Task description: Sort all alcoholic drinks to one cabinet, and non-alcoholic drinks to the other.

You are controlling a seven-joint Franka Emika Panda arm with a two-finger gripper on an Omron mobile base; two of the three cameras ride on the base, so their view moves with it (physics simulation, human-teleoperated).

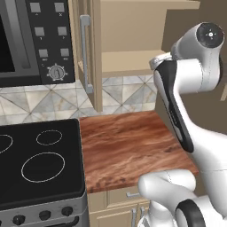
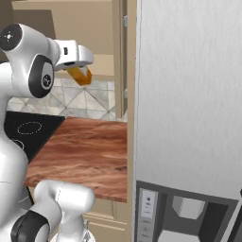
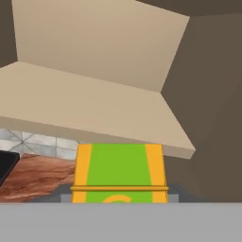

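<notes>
We noted the tall grey refrigerator at the worktop's right end. Above the wooden worktop hung the open tan cabinet, its pale shelf bare at the front edge. The black stove met the worktop's left edge. The gripper pinched the orange-yellow carton, green patch showing, held in the air just before the shelf's front edge, above the worktop's back edge.

A reddish wooden worktop is lying beside a black stove, with a grey diamond-tiled wall running behind. A microwave is hanging above; a grey fridge is standing right.
</notes>
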